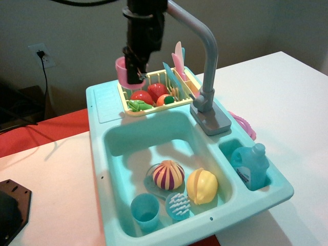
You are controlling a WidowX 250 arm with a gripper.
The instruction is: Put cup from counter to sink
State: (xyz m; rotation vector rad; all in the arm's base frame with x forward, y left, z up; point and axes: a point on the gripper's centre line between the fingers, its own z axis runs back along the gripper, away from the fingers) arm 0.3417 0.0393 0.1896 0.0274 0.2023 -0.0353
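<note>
A pink cup (122,72) hangs over a yellow dish rack (154,84). The sink (118,138) is turquoise. Inside it sits a purple-and-cream striped ball (168,175).

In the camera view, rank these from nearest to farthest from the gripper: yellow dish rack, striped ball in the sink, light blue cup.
Measured from the gripper, which holds the pink cup:
1. Yellow dish rack, directly below and beside it, at the back of the unit.
2. Striped ball, in the middle of the sink.
3. Light blue cup, at the sink's front corner.

Cup (122,72) in hand (134,69), above dish rack (154,95), behind sink (154,141).
</note>
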